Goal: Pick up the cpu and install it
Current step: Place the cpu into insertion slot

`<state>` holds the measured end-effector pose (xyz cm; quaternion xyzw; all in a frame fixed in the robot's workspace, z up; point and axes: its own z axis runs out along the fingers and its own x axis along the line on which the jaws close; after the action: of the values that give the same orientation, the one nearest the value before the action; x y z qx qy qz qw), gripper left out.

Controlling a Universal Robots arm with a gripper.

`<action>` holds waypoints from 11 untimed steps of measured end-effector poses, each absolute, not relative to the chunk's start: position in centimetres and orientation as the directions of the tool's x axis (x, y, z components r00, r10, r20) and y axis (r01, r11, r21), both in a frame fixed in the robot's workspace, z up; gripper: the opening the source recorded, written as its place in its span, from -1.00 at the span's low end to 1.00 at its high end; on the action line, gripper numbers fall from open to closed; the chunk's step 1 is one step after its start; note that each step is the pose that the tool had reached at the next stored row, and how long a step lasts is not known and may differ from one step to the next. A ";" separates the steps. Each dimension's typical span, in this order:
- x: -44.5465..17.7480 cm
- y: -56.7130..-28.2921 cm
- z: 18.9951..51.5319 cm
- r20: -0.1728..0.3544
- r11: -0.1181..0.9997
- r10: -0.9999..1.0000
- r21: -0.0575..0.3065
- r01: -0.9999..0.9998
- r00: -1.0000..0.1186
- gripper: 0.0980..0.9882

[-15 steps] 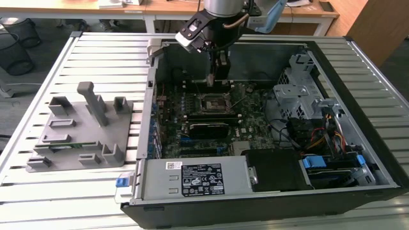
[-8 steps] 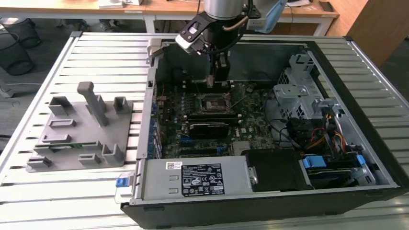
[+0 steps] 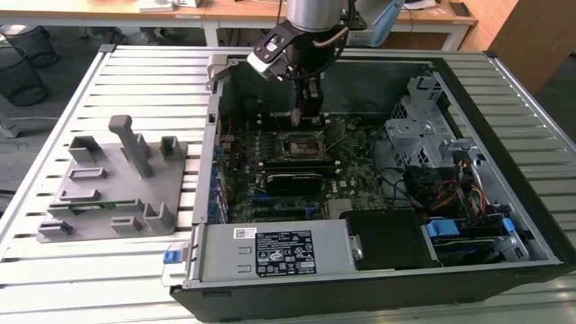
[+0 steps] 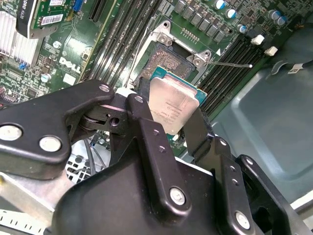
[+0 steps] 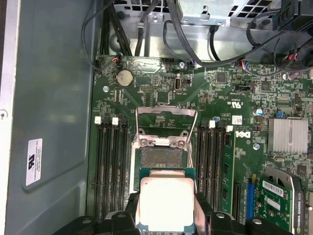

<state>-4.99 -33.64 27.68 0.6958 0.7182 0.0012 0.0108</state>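
The cpu point(image 4: 173, 103), a flat square chip with a shiny silver top and a green edge, is held by two opposite edges in my gripper point(image 4: 171, 116), which is shut on it. One black finger point(image 4: 143, 120) presses one edge and the other finger point(image 4: 201, 128) presses the opposite edge. In the first wrist view the cpu point(image 5: 166, 203) hangs level over the motherboard, a little to the side of the open socket point(image 5: 163, 157), whose metal load plate point(image 5: 166, 117) is flipped up. In the exterior view my gripper point(image 3: 306, 115) reaches down into the computer case, just behind the socket point(image 3: 297, 145).
The open case point(image 3: 504, 223) lies on a slatted table. Memory slots point(image 5: 111, 161) flank the socket on both sides. A black card point(image 3: 293, 183) lies just in front of the socket, a drive cage point(image 3: 419, 128) and cables stand on the exterior view's right, and a grey fixture tray point(image 3: 117, 189) sits at its left.
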 end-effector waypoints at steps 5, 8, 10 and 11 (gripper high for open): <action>-5.0 -33.6 27.3 -0.014 0.032 0.999 0.017 0.999 -0.031 -0.04; -5.0 -33.6 27.1 -0.014 0.032 0.999 0.017 0.999 -0.031 -0.04; -5.0 -33.6 27.0 -0.014 0.031 0.999 0.017 0.999 -0.031 -0.04; -5.0 -33.6 27.0 -0.014 0.031 0.999 0.017 0.999 -0.031 -0.04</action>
<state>-4.99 -33.64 27.01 0.6959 0.7181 0.0011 0.0108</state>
